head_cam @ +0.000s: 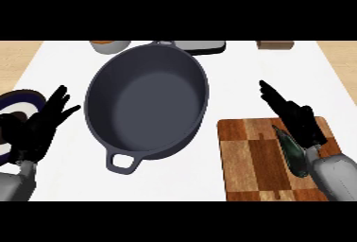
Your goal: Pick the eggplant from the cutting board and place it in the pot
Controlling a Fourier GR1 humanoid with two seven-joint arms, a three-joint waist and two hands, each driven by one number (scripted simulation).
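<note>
Left robot hand point(43, 124): open, fingers spread and pointing up near the left edge, resting over a dark-rimmed plate point(15, 98); it holds nothing and seems parked out of the way.
Plate: partly hidden by that hand, at the table's left side, no part in the task as far as I can judge.
Table point(70, 179): white top carrying everything.
Pot point(146, 101): large dark oval, empty, one loop handle toward the robot and one at the far end; it sits left of the board, so the carry looks short.
Cutting board point(254, 160): brown checkered wood, lower right, just beside the pot but apart from it.
Eggplant point(291, 156): dark green-black, lying lengthwise on the board's right part, not yet lifted.
Right robot hand point(289, 111): open, fingers straight and pointing away, hovering over the eggplant's far end; likely lining up to close round it.
Far edge: an orange-topped bowl point(109, 45), a dark tray point(202, 46), a brown box point(275, 45).
Writing: none readable anywhere.
</note>
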